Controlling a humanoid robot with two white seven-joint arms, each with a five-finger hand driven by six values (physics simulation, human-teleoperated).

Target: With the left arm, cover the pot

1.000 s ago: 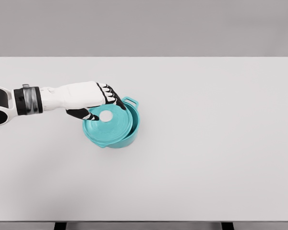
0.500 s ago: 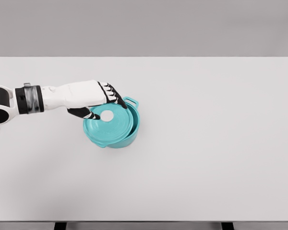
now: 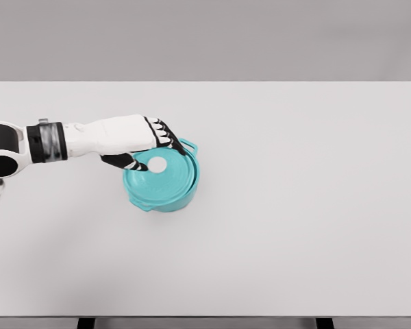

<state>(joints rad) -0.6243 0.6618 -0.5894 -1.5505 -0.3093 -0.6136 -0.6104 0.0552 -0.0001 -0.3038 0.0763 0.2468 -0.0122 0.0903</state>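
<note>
A teal pot [image 3: 181, 199] with small side handles sits on the white table [image 3: 294, 205], left of the middle. A teal lid [image 3: 161, 179] with a white knob [image 3: 157, 164] rests on top of the pot, nearly centred over it. My left hand [image 3: 151, 149] reaches in from the left, and its black-and-white fingers curl around the knob and the lid's far edge. The right arm does not show.
The table's front edge runs along the bottom of the view, with two dark legs below it. A grey wall stands behind the table.
My left hand has carried the lid a little to the right, so it now sits more squarely over the pot. The pot itself has stayed in place.
</note>
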